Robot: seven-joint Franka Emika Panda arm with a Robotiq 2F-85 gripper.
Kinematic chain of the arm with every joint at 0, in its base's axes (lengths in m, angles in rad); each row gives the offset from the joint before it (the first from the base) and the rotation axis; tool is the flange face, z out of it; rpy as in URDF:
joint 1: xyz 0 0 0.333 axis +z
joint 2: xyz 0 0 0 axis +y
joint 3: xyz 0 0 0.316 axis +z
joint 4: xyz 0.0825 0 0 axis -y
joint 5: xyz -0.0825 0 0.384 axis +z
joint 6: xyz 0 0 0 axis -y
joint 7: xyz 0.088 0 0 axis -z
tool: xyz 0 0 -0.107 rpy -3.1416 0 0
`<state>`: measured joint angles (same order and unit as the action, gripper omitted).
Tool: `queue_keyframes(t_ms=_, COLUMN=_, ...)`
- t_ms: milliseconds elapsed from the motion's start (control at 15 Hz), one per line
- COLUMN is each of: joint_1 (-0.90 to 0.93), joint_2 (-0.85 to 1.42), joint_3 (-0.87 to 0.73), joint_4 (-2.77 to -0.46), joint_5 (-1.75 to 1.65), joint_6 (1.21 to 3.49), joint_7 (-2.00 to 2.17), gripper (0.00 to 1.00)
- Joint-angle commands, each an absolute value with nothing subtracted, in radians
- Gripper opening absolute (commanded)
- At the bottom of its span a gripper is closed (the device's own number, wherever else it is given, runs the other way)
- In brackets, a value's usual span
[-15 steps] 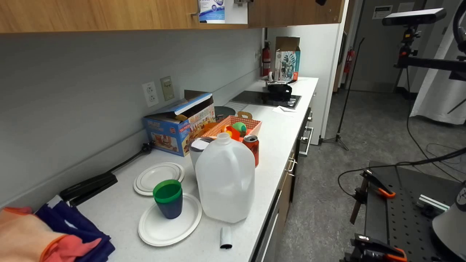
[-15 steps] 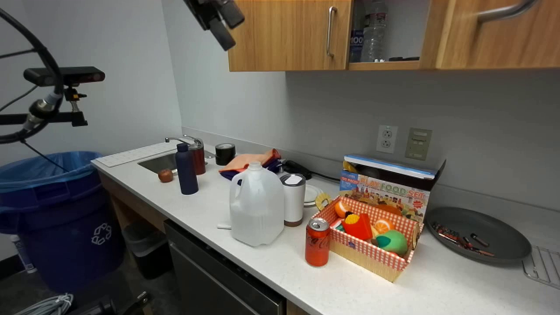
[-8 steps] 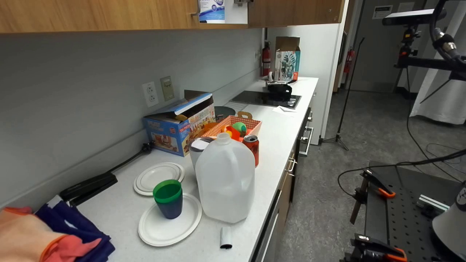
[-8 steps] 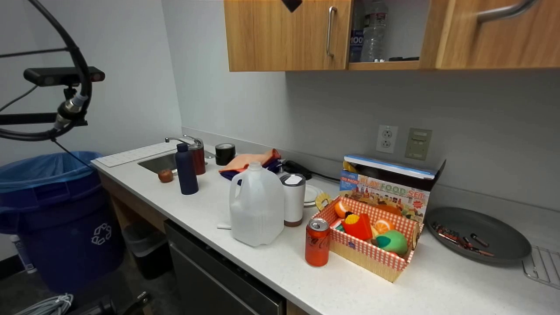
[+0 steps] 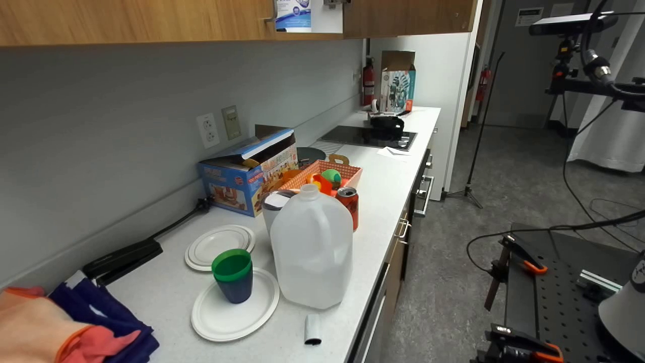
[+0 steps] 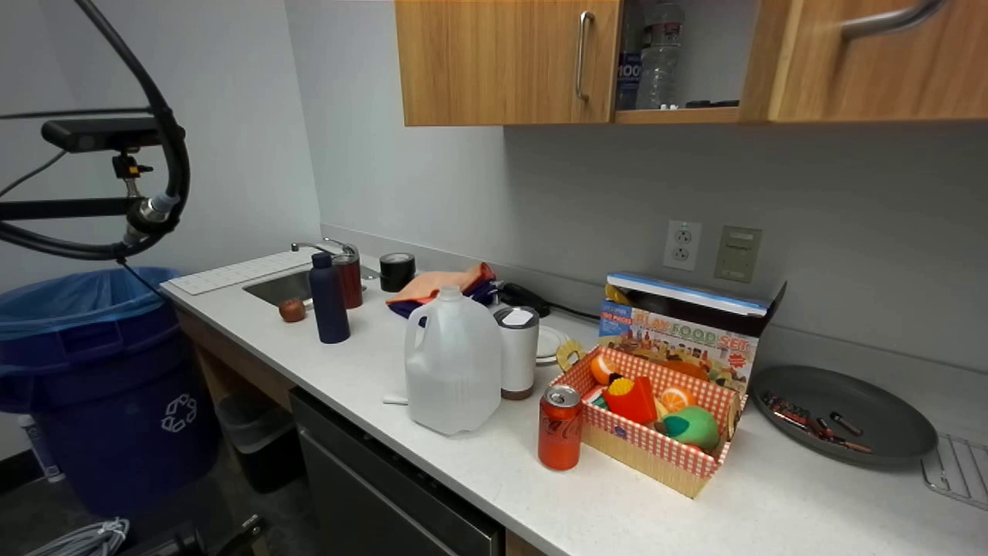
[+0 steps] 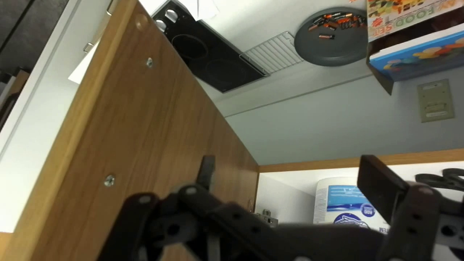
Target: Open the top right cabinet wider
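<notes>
The right cabinet door stands partly open. Its wooden inner face (image 7: 170, 119) fills the left of the wrist view and shows in an exterior view (image 5: 408, 18). Its outer face (image 6: 888, 73) with a curved metal handle (image 6: 895, 22) shows in an exterior view. My gripper (image 7: 291, 174) is open and empty in the wrist view. Its left finger is in front of the door's inner face; I cannot tell whether they touch. Its right finger is in front of the cabinet opening, where a white and blue container (image 7: 344, 203) stands. The gripper is out of view in both exterior views.
The left cabinet door (image 6: 502, 62) is closed. A water bottle (image 6: 660, 62) stands inside the opening. Below, the counter (image 6: 494, 471) holds a plastic jug (image 6: 454, 371), a red can (image 6: 560, 432), a toy food basket (image 6: 641, 448) and a dark pan (image 6: 841, 417).
The gripper has moved up and out of an exterior view, passing to the right over the left cabinet door. The arm's cable has shifted with it. The right door shows no visible movement.
</notes>
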<state>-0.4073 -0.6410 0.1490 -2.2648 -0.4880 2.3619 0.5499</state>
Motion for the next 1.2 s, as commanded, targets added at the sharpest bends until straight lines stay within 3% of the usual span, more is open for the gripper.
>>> queue_keyframes(t_ms=0, joint_1=-0.459, joint_2=-0.619, joint_3=0.157, joint_4=-2.247, joint_5=-0.583, joint_6=2.427, joint_7=0.607, gripper=1.00)
queue_keyframes(t_ms=733, joint_1=-0.441, joint_2=-0.626, joint_3=0.138, joint_4=-2.257, joint_5=-0.634, joint_6=2.404, joint_7=0.693, gripper=1.00)
queue_keyframes(t_ms=1133, joint_1=-0.507, joint_2=-0.486, joint_3=0.112, joint_4=-2.204, joint_5=-0.701, joint_6=2.451, joint_7=0.815, gripper=1.00)
